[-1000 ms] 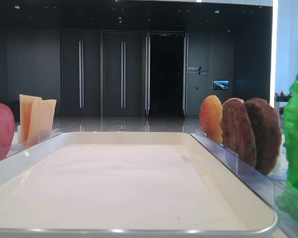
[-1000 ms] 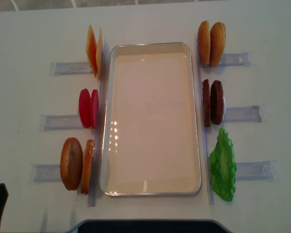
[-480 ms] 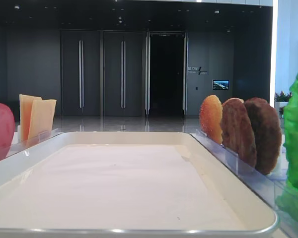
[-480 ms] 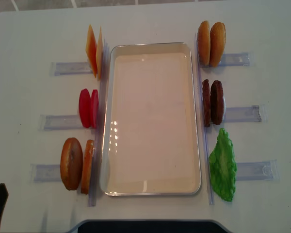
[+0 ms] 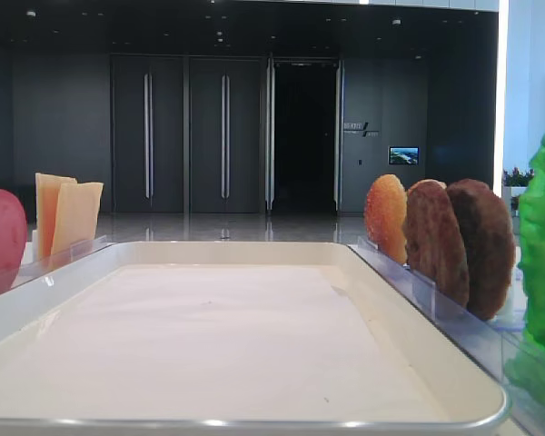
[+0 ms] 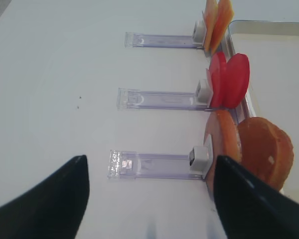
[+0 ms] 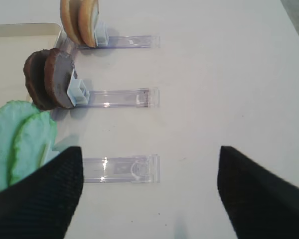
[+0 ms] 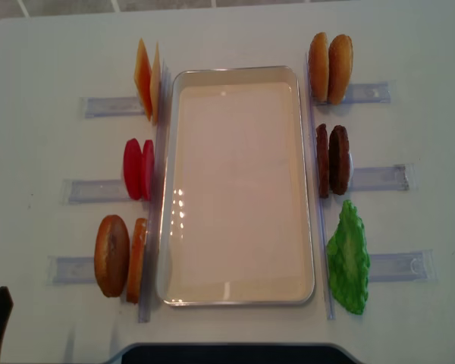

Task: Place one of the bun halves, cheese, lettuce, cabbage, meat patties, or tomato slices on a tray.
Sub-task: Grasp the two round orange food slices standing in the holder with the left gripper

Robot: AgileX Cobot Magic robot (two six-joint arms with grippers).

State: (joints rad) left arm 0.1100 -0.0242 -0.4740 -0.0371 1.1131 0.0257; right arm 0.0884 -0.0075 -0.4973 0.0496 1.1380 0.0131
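Now the left gripper (image 6: 149, 199) is wide and holds nothing; the bun halves (image 6: 249, 152) stand just ahead on its right. They stand on edge in clear racks (image 6: 157, 164), easy to pinch. Beyond them, the tray (image 8: 235, 299) is bare. The right gripper (image 7: 149, 194) is wide too

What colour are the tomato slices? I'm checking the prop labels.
Pinkish-red, smooth and plain: the tomato slices show best in the left wrist view.

Four bun halves (image 8: 111, 255), two cheese slices (image 8: 142, 78), two tomato slices (image 8: 133, 168), two patties (image 8: 338, 159), two lettuce leaves (image 7: 20, 142), six racks (image 8: 379, 178), one tray (image 8: 237, 189).
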